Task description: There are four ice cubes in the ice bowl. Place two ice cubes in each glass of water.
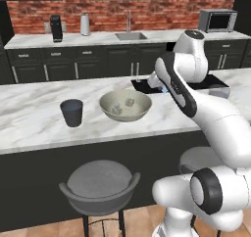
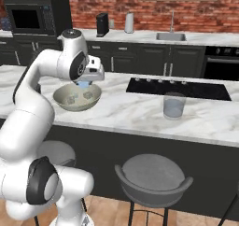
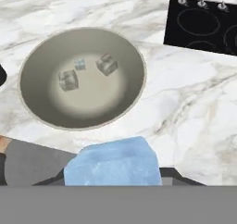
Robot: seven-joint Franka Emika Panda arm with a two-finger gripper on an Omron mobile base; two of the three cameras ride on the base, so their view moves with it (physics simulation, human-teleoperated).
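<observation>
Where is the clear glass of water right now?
In the right base view, the clear glass stands on the marble counter, just in front of the black cooktop, right of the ice bowl.

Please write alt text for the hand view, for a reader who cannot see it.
A pale blue ice cube fills the near foreground at the robot's hand. Beyond it, a beige bowl with three small ice cubes sits on a white marble counter, a black cooktop at upper right.
</observation>
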